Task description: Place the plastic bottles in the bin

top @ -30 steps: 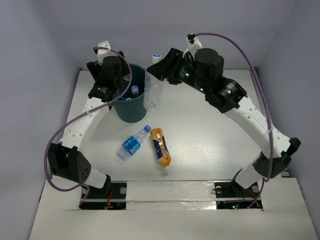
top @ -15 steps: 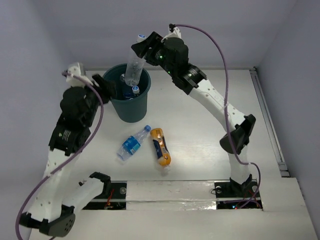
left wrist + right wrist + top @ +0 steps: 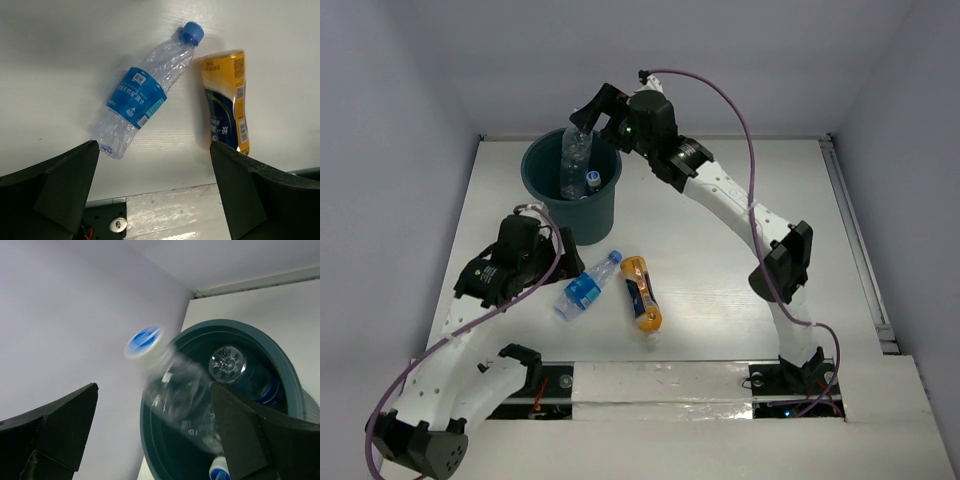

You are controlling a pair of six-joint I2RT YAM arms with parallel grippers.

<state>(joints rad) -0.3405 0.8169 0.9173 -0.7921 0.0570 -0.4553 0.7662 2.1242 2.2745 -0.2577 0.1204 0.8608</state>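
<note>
Dropping clear bottle (image 3: 572, 152) into bin (image 3: 582, 222), upper centre, right gripper (image 3: 592, 112) fingers wide, empty; left gripper (image 3: 154, 145) fingers wide, empty above blue-label bottle (image 3: 137, 97) beside orange bottle (image 3: 227, 102) on worktop (image 3: 720, 260), likely lowering and closing next.

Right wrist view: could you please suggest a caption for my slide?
Open right hand over the bin as a blurred clear bottle tips in, other bottles already inside.

Blue-labelled bottle (image 3: 142, 102): white lettering on its label, too small to read
Orange bottle (image 3: 226, 107): QR code (image 3: 239, 92) toward 1 o'clock; lettering illegible
</note>
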